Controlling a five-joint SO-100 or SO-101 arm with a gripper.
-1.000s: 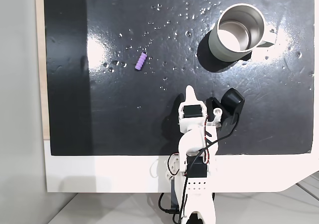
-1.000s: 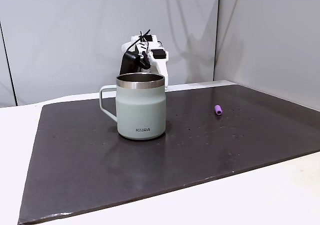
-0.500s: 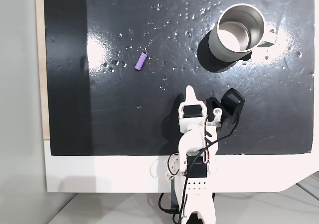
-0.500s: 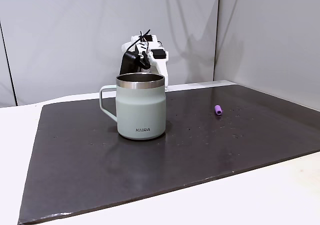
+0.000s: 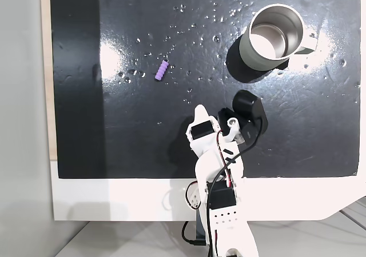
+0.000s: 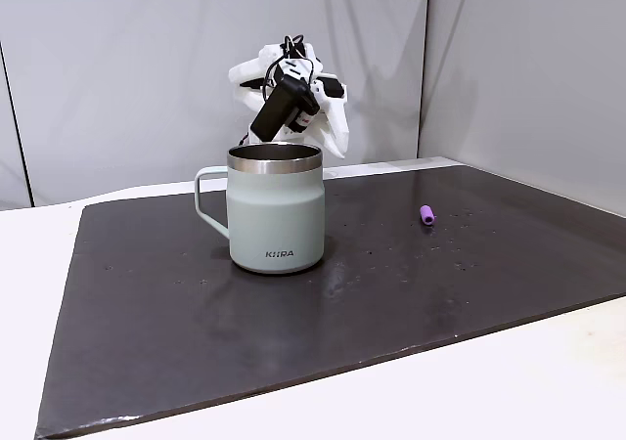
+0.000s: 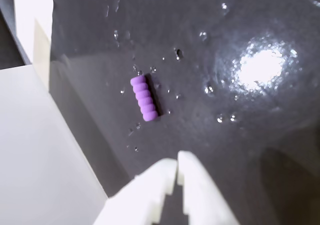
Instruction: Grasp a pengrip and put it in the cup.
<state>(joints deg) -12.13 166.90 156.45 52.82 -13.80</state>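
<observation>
The light-purple ribbed pengrip (image 5: 163,70) lies flat on the black mat, left of centre in a fixed view from above, and shows as a small tube (image 6: 427,214) at the right in a fixed view from the side. The grey-green cup (image 5: 274,35) stands upright and empty at the mat's far right, its handle (image 6: 205,200) on the left from the side. My white gripper (image 5: 200,111) hovers near the mat's front edge, below and right of the pengrip. In the wrist view its fingertips (image 7: 177,159) touch, shut on nothing, with the pengrip (image 7: 144,98) just ahead of them.
The black mat (image 5: 114,131) is speckled with small glossy dimples and glare patches. It lies on a white table (image 5: 114,200), with a wooden strip (image 5: 46,68) along its left edge. The arm's black camera (image 5: 247,111) sticks out to the right of the wrist.
The arm has swung left in the view from above and risen in the side view. The gripper now points toward the pengrip. Pengrip and cup have not moved.
</observation>
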